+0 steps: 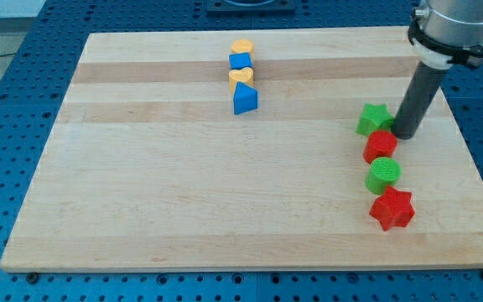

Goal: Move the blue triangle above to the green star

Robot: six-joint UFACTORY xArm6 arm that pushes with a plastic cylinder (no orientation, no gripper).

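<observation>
While the blue triangle sits far off near the view's top middle, my tip rests on the counter right beside the green star, on the star's right side in the view. It has no hand, only a dark rod, so nothing is grasped and nothing can be; the tip can only push. I think it must travel across the board to the triangle before any pushing helps.

The blue triangle is the bottom block of a short line. From the top of that line come an orange block, a blue block, an orange heart, then the triangle, all close together.

On the view's right is another line: green star, a red block, a green round block and a red star.

Counted: two blue, two orange, two green, two red. That makes eight blocks.
</observation>
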